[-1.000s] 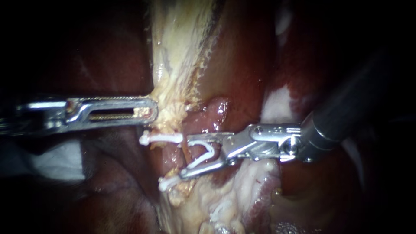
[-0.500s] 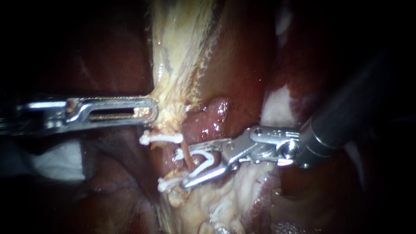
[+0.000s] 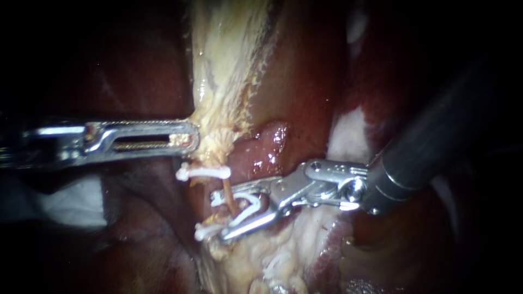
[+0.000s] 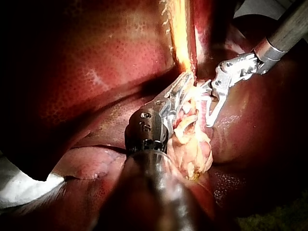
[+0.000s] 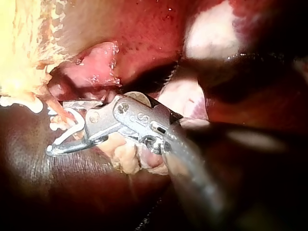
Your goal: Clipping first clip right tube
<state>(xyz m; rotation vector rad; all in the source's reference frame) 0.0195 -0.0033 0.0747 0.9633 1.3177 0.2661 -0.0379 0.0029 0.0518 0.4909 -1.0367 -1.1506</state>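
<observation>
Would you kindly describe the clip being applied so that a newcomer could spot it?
Follow the right instrument from the upper right to its tip. The open white clip sits there astride a thin tan tube; the two neighbouring clips are closed and free.

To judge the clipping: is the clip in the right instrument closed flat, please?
No, the clip gapes, its legs astride the thin tube.
</observation>
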